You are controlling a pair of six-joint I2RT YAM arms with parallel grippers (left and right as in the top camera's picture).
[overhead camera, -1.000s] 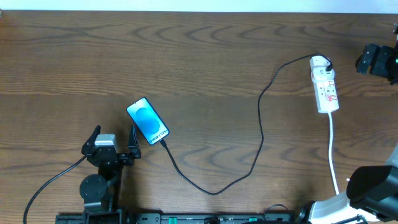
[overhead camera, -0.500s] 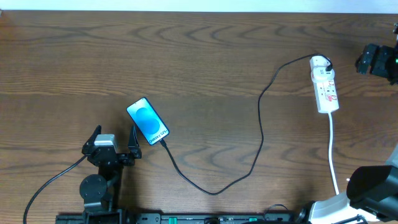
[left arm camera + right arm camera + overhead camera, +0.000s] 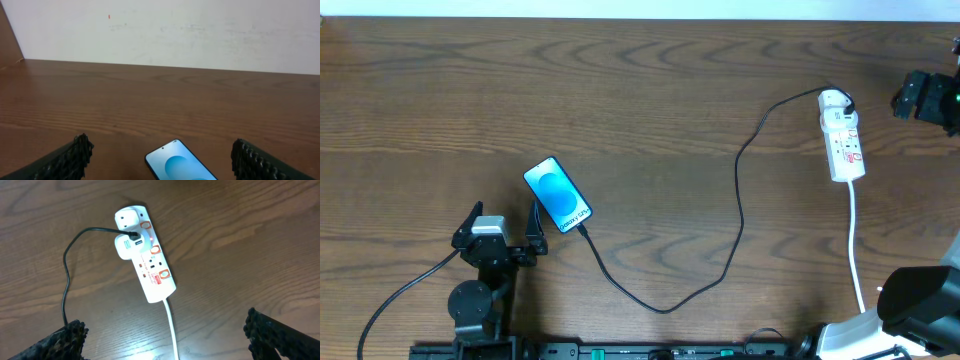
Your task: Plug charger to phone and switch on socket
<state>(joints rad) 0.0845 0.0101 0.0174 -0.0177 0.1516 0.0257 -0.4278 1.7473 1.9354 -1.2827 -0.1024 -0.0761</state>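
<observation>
The phone [image 3: 558,194] lies flat on the wooden table with its blue screen up; its top half also shows in the left wrist view [image 3: 180,162]. The black charger cable [image 3: 665,308] runs from the phone's lower edge, where its plug end meets it, in a loop to a white adapter [image 3: 127,244] on the socket [image 3: 842,135]. My left gripper [image 3: 503,217] hovers open just below and left of the phone, wide jaws empty [image 3: 161,148]. My right gripper [image 3: 918,98] hovers open to the right of the socket [image 3: 145,262], holding nothing [image 3: 164,323].
The socket's white cord [image 3: 857,240] trails toward the front edge. A white wall [image 3: 165,30] stands behind the table's far edge. The right arm's base [image 3: 910,300] sits at the front right corner.
</observation>
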